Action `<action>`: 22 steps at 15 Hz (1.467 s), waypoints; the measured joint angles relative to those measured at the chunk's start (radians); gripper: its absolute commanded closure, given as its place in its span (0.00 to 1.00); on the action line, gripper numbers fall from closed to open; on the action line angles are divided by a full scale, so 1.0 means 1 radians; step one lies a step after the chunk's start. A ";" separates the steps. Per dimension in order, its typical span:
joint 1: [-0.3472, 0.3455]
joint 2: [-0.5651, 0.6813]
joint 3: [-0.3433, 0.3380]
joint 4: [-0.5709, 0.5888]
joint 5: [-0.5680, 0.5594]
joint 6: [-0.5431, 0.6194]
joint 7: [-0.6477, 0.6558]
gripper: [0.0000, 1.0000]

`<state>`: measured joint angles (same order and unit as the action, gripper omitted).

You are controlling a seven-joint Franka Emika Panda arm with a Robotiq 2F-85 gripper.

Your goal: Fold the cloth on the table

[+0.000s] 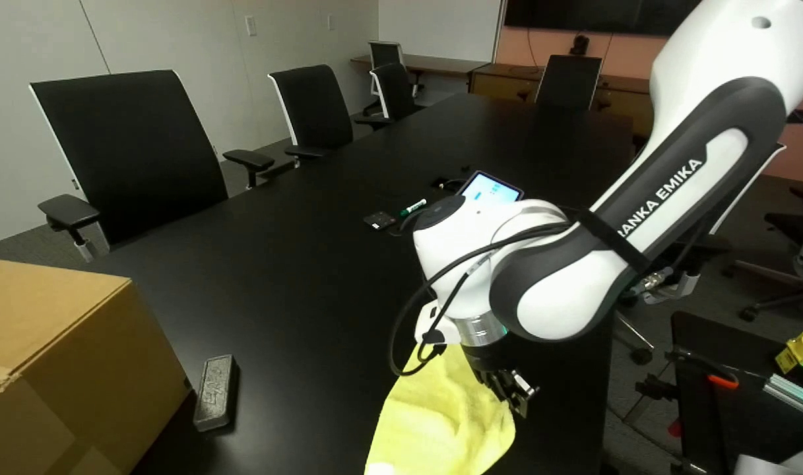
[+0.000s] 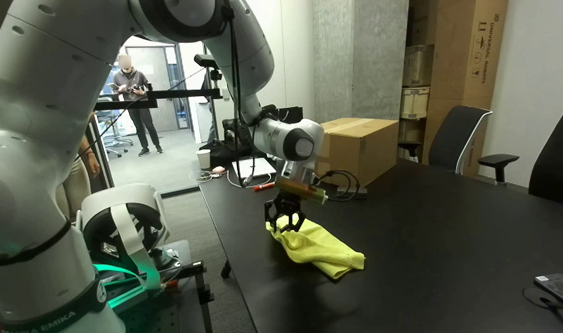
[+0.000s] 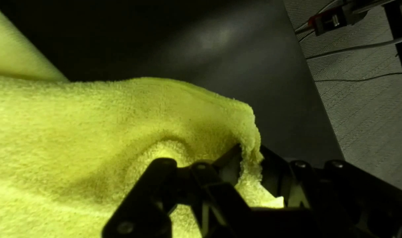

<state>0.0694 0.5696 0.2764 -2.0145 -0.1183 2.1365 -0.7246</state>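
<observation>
Black two-fingered claw (image 3: 250,163) closed to a narrow pinch, edge of pale yellow soft fabric cloth (image 3: 72,138) between its fingertips. Rest of cloth lies wrinkled below and beside the claw, on long black glossy counter (image 2: 424,231). Brown cardboard box (image 2: 355,152) beyond the claw in an exterior view; dark rectangular block (image 1: 216,392) just beside box, well apart from claw.
</observation>
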 measured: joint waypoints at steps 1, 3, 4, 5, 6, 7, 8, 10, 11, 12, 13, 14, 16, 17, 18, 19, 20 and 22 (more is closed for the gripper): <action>0.013 0.002 -0.005 0.034 -0.011 -0.039 0.003 0.92; 0.043 0.008 -0.014 0.105 -0.039 -0.106 0.005 0.92; 0.058 0.014 -0.017 0.141 -0.057 -0.134 0.005 0.92; 0.073 0.022 -0.018 0.176 -0.075 -0.159 0.005 0.92; 0.090 0.033 -0.019 0.212 -0.097 -0.182 0.005 0.92; 0.108 0.049 -0.021 0.249 -0.119 -0.202 0.005 0.92; 0.128 0.067 -0.021 0.287 -0.144 -0.223 0.004 0.92; 0.168 0.109 -0.022 0.359 -0.189 -0.254 0.004 0.92; 0.188 0.130 -0.022 0.393 -0.207 -0.269 0.003 0.92; 0.207 0.151 -0.022 0.425 -0.224 -0.280 0.001 0.92; 0.225 0.172 -0.022 0.458 -0.236 -0.288 0.000 0.92; 0.240 0.191 -0.022 0.487 -0.244 -0.292 -0.005 0.92; 0.265 0.226 -0.022 0.543 -0.254 -0.299 -0.016 0.92; 0.275 0.240 -0.022 0.568 -0.255 -0.301 -0.020 0.92; 0.283 0.254 -0.022 0.591 -0.255 -0.302 -0.024 0.92; 0.289 0.267 -0.022 0.613 -0.255 -0.303 -0.029 0.92; 0.294 0.281 -0.022 0.634 -0.255 -0.304 -0.031 0.91; 0.300 0.311 -0.025 0.678 -0.255 -0.304 -0.030 0.91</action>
<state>0.3697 0.8803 0.2514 -1.3369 -0.3732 1.8328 -0.7544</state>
